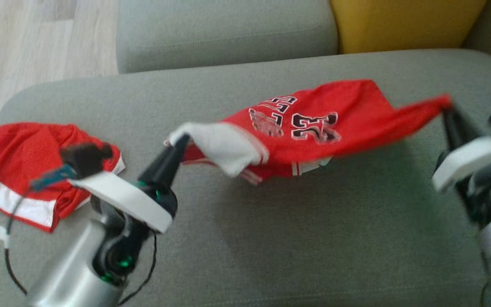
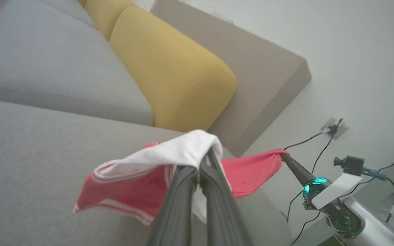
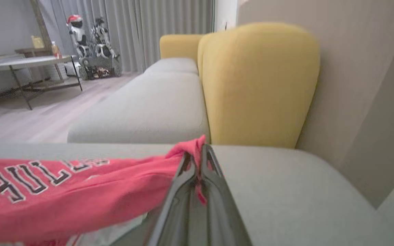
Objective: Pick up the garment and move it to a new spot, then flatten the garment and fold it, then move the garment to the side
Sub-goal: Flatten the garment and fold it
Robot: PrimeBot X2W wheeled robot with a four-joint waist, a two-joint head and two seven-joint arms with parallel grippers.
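Note:
The garment (image 1: pixel 313 123) is a red basketball jersey with white trim and black lettering, stretched in the air over the grey sofa seat (image 1: pixel 271 238). My left gripper (image 1: pixel 180 143) is shut on its white-edged left end (image 2: pixel 183 150). My right gripper (image 1: pixel 446 107) is shut on its red right corner (image 3: pixel 192 148). The cloth sags between the two grips. In the left wrist view my right gripper (image 2: pixel 282 156) appears at the far end of the jersey. Red cloth (image 3: pixel 63 191) with lettering runs left from my right fingers (image 3: pixel 214 171).
Another red and white garment (image 1: pixel 28 170) lies crumpled at the seat's left end. A yellow back cushion (image 1: pixel 403 21) and a grey cushion (image 1: pixel 224 30) stand behind. Wood floor (image 1: pixel 24 38) lies beyond the left edge. A table (image 3: pixel 29 65) stands far off.

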